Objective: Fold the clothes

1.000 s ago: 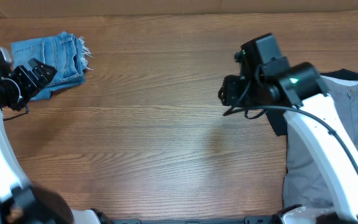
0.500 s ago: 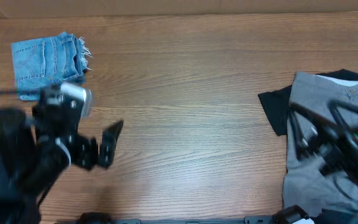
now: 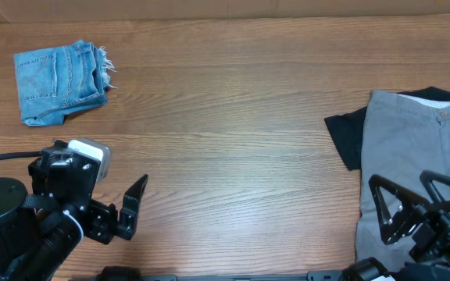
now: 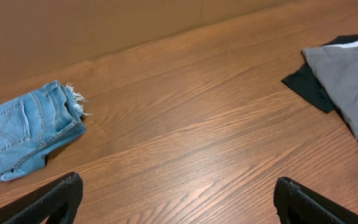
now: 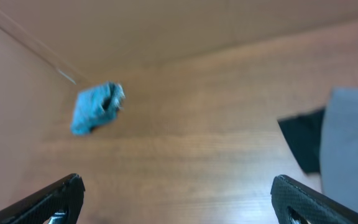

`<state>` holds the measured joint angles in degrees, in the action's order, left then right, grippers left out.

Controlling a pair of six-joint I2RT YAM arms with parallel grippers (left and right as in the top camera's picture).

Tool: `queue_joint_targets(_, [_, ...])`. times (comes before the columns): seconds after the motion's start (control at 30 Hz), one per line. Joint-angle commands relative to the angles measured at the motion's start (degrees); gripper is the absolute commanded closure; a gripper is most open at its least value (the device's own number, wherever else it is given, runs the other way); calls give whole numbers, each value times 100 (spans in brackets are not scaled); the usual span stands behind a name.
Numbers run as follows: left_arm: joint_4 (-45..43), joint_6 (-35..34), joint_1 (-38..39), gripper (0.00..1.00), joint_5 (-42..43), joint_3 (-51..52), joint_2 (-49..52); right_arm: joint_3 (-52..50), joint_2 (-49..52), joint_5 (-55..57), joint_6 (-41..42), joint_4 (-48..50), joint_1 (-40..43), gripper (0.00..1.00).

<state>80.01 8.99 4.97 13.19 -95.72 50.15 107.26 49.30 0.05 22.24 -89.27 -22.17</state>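
1. The jeans (image 3: 61, 82) lie folded into a small light-blue bundle on the desk (image 3: 241, 117), with a frayed hem sticking out at one edge and a stitched pocket facing up.
2. Nothing touches the jeans; the bare wood of the desk shows all around them.
3. The left fingers (image 3: 133, 199) hang over the desk well apart from the jeans, toward the near edge and on the same side as the bundle.
4. The left fingers are spread wide and hold nothing; in the left wrist view only wood shows between them, and the jeans sit beyond them, off toward the left finger.
5. The right fingers (image 5: 55, 199) are far from the jeans, at the opposite end of the desk near its front edge.
6. They too are spread wide and empty; the right wrist view is blurred, but the jeans show as a small blue patch far ahead, above the left finger.
7. A grey garment (image 3: 420, 148) lies spread at the end of the desk opposite the jeans, and in the overhead view the right fingers hover over its lower part.
8. A black garment (image 3: 346, 136) peeks out from under the grey one on the side facing the jeans, still well apart from them.
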Motion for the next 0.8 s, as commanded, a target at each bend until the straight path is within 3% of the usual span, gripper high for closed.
queue_joint_targets(0.0, [2,-4,46,0,-74,-4,9,-9,7,50,-15,-356,-26,0])
queue_joint_targets(0.2, [2,-4,44,0,-76,-4,9,-306,-9,442,-195,-448,446,0])
queue_joint_targets(0.43, [2,-4,46,0,-74,-4,9,-2170,-442,-74,-2114,3012,1486,0])
queue_joint_targets(0.57, [2,-4,44,0,-74,-4,9,-4006,-1121,-181,-2243,4883,1552,0])
queue_joint_targets(0.77, [2,-4,46,0,-76,-4,9,-5980,-2269,-166,-2249,5593,1545,0])
